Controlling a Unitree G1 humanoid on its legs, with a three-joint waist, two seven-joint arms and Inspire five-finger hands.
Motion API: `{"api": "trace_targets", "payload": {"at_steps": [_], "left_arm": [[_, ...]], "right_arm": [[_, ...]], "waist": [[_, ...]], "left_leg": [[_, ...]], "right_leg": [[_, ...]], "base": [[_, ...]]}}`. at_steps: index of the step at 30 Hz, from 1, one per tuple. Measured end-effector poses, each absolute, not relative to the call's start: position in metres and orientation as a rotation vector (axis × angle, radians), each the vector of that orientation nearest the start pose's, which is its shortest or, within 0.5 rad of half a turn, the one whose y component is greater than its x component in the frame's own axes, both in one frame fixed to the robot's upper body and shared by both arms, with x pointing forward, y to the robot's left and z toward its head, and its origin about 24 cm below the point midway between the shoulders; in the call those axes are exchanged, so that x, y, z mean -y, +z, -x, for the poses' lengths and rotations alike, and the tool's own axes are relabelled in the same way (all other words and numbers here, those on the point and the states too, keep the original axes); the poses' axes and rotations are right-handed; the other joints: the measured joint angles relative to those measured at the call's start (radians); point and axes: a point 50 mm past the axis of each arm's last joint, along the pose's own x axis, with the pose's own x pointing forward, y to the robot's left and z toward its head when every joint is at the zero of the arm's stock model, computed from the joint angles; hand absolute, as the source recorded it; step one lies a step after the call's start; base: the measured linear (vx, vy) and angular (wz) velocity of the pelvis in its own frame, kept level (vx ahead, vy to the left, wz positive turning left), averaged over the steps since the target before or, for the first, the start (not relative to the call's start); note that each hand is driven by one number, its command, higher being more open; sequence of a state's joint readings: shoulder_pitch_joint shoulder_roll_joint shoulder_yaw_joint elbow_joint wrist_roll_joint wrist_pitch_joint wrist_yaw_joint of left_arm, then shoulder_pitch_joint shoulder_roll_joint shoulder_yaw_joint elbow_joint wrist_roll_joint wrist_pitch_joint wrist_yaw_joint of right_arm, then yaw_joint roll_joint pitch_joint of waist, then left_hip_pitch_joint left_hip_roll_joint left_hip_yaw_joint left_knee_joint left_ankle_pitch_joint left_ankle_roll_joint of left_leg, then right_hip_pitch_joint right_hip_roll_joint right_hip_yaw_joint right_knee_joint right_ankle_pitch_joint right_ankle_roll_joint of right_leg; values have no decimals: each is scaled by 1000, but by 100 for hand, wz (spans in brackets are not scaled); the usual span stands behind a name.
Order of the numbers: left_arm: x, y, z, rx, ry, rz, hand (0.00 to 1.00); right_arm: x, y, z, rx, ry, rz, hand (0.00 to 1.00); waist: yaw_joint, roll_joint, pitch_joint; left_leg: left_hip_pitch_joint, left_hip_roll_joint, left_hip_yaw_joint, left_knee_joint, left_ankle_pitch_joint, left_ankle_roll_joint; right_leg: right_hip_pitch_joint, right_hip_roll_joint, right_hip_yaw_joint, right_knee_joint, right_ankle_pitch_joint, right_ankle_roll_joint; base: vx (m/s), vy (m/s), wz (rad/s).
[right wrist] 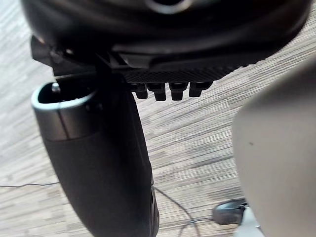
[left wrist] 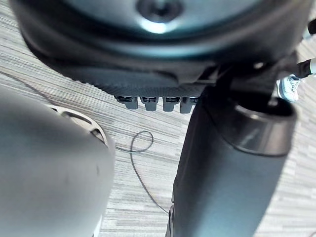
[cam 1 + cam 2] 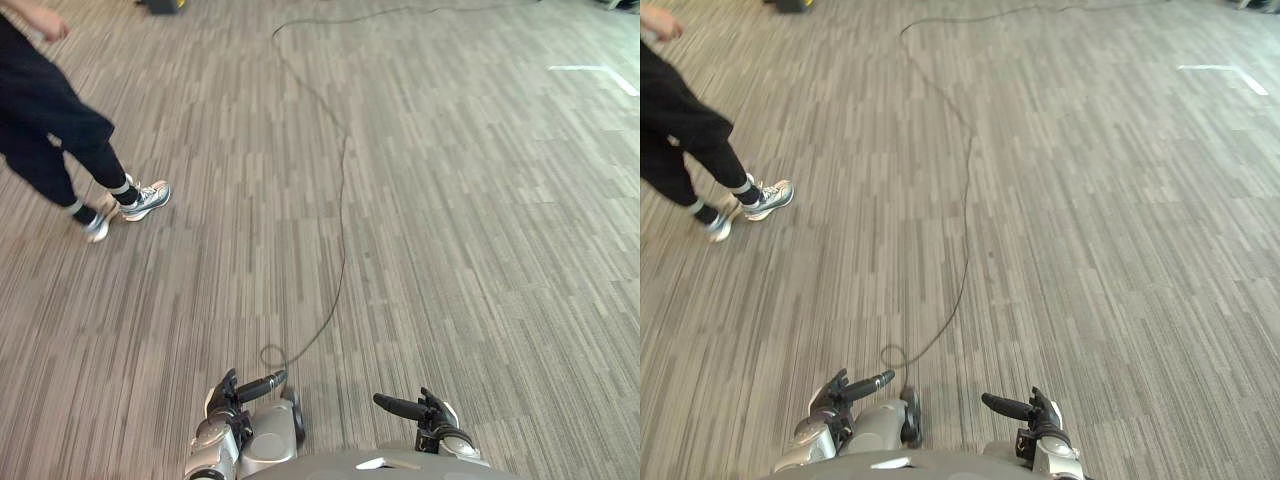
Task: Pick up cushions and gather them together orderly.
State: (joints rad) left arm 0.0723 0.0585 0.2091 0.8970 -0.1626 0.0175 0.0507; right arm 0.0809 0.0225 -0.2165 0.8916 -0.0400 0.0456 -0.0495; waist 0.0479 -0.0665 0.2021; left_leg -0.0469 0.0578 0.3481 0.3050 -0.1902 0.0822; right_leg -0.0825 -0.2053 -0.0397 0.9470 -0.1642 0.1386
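My left hand point(image 3: 240, 395) hangs low at the bottom edge of the eye views, left of centre, over grey striped carpet. Its thumb point(image 2: 232, 168) sticks out and its fingers point(image 2: 158, 102) look relaxed, with nothing in them. My right hand point(image 3: 415, 410) hangs at the bottom edge right of centre, in the same pose. Its thumb point(image 1: 103, 163) is out, its fingers point(image 1: 170, 91) are loose, and it holds nothing. Past both hands there is carpet with a thin dark cable lying on it.
A person point(image 3: 50, 120) in dark clothes and light sneakers point(image 3: 145, 200) steps across the carpet at the upper left. A white floor marking point(image 3: 595, 72) lies at the far right. A dark object point(image 3: 160, 5) stands at the far top edge.
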Motion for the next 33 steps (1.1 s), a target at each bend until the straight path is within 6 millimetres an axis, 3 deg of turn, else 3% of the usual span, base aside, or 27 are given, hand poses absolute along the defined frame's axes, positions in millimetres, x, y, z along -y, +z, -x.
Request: {"api": "trace_targets", "payload": {"at_steps": [1,3,4,6,7,9,10,11,12,13,14,15,16,17,18,20,21,23,24,26,27,28,29,31,32,33], "left_arm": [[-205,-146,-124,-966,361,165,100],[-204,-147,-123,-973,363,166,100],[-203,-149,-118,-997,362,160,100],[-202,-151,-116,-1013,360,159,100],[-201,-152,-115,-1020,355,155,100],[-200,-154,-112,-1046,342,142,100],[-199,-156,-110,-1062,332,131,100],[-188,-158,-112,-1073,308,144,100],[-185,-157,-114,-1070,300,147,100],[-176,-157,-119,-1059,278,156,100],[-176,-156,-120,-1056,274,152,100],[-176,-156,-121,-1053,276,153,100],[-178,-154,-122,-1039,289,158,100],[-180,-153,-123,-1027,300,159,100],[-185,-148,-130,-973,327,166,100],[-187,-144,-134,-941,333,163,100],[-190,-140,-139,-901,341,163,100],[-190,-138,-141,-885,344,172,100],[-188,-137,-144,-864,350,188,100],[-185,-135,-147,-848,344,195,100],[-185,-135,-147,-847,344,196,100],[-185,-135,-147,-850,344,196,100],[-187,-135,-147,-855,350,199,100],[-194,-140,-136,-892,374,186,100],[-200,-141,-133,-903,384,170,100],[-202,-141,-132,-907,388,167,100]], "right_arm": [[180,-149,-121,-1005,-237,-51,100],[181,-147,-123,-977,-237,-43,100],[182,-146,-127,-965,-230,-38,100],[184,-145,-132,-960,-224,-31,100],[184,-145,-134,-962,-223,-31,100],[185,-144,-136,-956,-223,-29,100],[187,-145,-134,-962,-238,-38,100],[193,-142,-140,-940,-253,-36,100],[194,-141,-141,-935,-258,-38,100],[197,-140,-141,-928,-276,-51,100],[198,-140,-141,-927,-277,-48,100],[198,-140,-141,-930,-272,-47,100],[196,-140,-141,-934,-264,-44,100],[195,-140,-141,-935,-261,-41,100],[194,-140,-140,-941,-262,-42,100],[193,-142,-136,-957,-263,-39,100],[192,-145,-130,-983,-263,-32,100],[192,-147,-126,-1003,-265,-32,100],[192,-149,-124,-1017,-265,-32,100],[190,-150,-122,-1033,-261,-36,100],[190,-151,-121,-1035,-260,-36,100],[190,-151,-121,-1039,-255,-32,100],[190,-152,-119,-1045,-256,-31,100],[184,-155,-110,-1071,-253,-48,100],[181,-156,-107,-1075,-253,-54,100],[179,-156,-107,-1075,-254,-62,100]], "waist": [[-3,9,1],[-6,15,4],[-20,20,5],[-32,30,4],[-35,35,7],[-56,37,10],[-62,35,10],[-62,89,23],[-64,93,25],[-65,108,28],[-65,114,27],[-65,118,28],[-64,118,30],[-62,119,30],[-55,118,36],[-52,105,44],[-48,97,46],[-43,92,46],[-32,91,47],[-22,82,50],[-21,81,49],[-18,81,49],[-14,81,48],[1,60,9],[-1,32,-6],[1,27,-9]], "left_leg": [[66,2,25,-33,-20,-9],[149,14,58,-79,-37,-33],[224,37,108,-128,-41,-45],[268,55,145,-163,-45,-70],[289,60,164,-181,-42,-77],[332,59,185,-216,-41,-109],[370,56,184,-230,-47,-139],[404,96,183,-228,-33,-180],[408,100,182,-222,-27,-190],[407,136,162,-145,-7,-219],[382,170,141,-46,-4,-222],[346,209,111,84,6,-219],[260,268,48,325,82,-215],[199,293,7,475,90,-210],[72,320,-47,729,46,-229],[-24,309,-58,770,2,-226],[-93,278,-56,692,-31,-200],[-129,251,-56,609,-46,-179],[-176,205,-64,427,-50,-173],[-209,122,-132,150,-12,-183],[-214,106,-148,100,3,-185],[-216,74,-179,-36,58,-183],[-220,62,-195,-90,128,-174],[-207,40,-201,-64,249,-107],[-208,32,-174,-21,204,-102],[-204,32,-162,-9,182,-97]], "right_leg": [[-60,-28,-66,60,-26,-42],[-129,-36,-170,36,-62,-89],[-170,-13,-287,-129,-85,-106],[-208,22,-378,-320,-72,-112],[-225,42,-410,-415,-47,-118],[-224,94,-457,-687,96,-138],[-195,105,-454,-728,260,-219],[-195,141,-457,-661,201,-275],[-198,142,-459,-642,182,-272],[-191,152,-458,-583,113,-278],[-172,169,-452,-577,85,-277],[-148,188,-444,-585,69,-277],[-103,222,-416,-610,51,-277],[-75,244,-393,-630,46,-274],[6,289,-328,-690,35,-268],[98,313,-268,-754,30,-270],[166,318,-218,-800,30,-261],[197,316,-186,-819,27,-256],[244,316,-130,-853,23,-249],[298,306,-65,-886,10,-233],[308,304,-54,-893,6,-229],[334,302,-14,-911,-9,-218],[358,298,23,-910,-34,-210],[367,265,101,-868,-89,-179],[330,239,123,-786,-118,-158],[309,232,127,-735,-127,-143]], "base": [[360,120,-58],[367,79,-64],[342,29,-57],[448,-16,-63],[468,-78,-65],[521,-145,-39],[628,-162,-29],[627,-180,-23],[497,-169,-20],[500,-241,-11],[394,-217,-21],[554,-304,-44],[360,-196,-60],[492,-231,-115],[310,-109,-105],[464,-88,-110],[452,-24,-91],[328,20,-78],[395,72,-100],[474,121,-90],[362,110,-79],[372,127,-84],[491,179,-109],[646,211,-102],[552,157,-71],[525,162,-59]]}}
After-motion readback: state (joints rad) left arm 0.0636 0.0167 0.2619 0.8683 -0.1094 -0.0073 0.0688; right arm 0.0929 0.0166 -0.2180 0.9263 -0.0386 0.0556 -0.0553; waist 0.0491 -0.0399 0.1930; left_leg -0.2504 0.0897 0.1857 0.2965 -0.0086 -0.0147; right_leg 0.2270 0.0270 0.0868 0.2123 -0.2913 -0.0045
